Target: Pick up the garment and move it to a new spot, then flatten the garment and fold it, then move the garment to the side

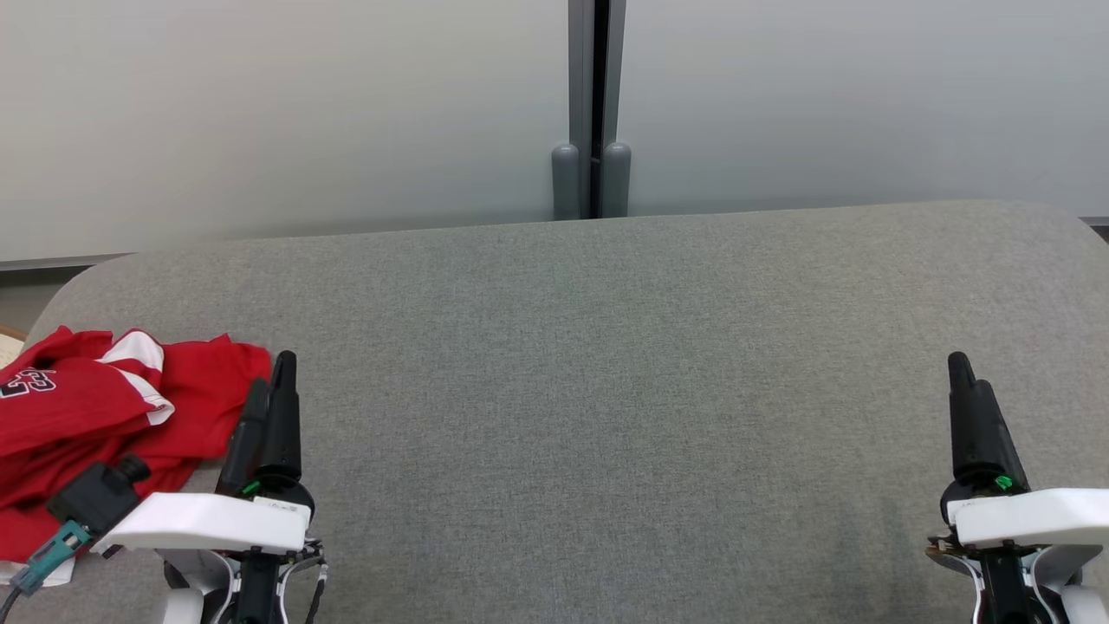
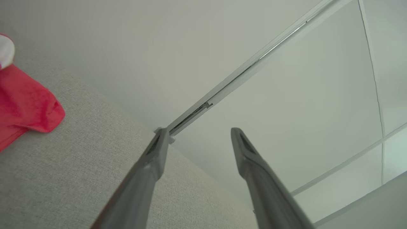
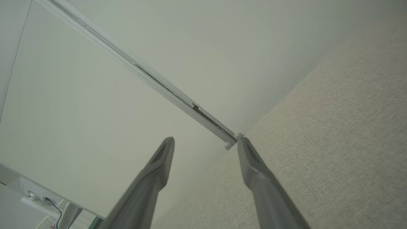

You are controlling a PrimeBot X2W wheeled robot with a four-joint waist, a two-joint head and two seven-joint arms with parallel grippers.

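A crumpled red garment (image 1: pixel 95 416) with white trim and a number print lies at the left end of the grey fabric surface (image 1: pixel 606 390). Its red edge (image 2: pixel 25 105) also shows at the far left of the left wrist view. My left gripper (image 1: pixel 270 381) hovers just right of the garment, fingers apart and nothing between them; the same open fingers (image 2: pixel 152 152) appear in its wrist view. My right gripper (image 1: pixel 963 373) stands at the far right over bare fabric, and its wrist view shows its fingers (image 3: pixel 254 165) spread and empty.
Pale wall panels with a grey vertical post (image 1: pixel 592 113) rise behind the surface's far edge. A small dark camera with a teal cable (image 1: pixel 82 511) sits on my left wrist over the garment's near part. The surface's left corner is rounded.
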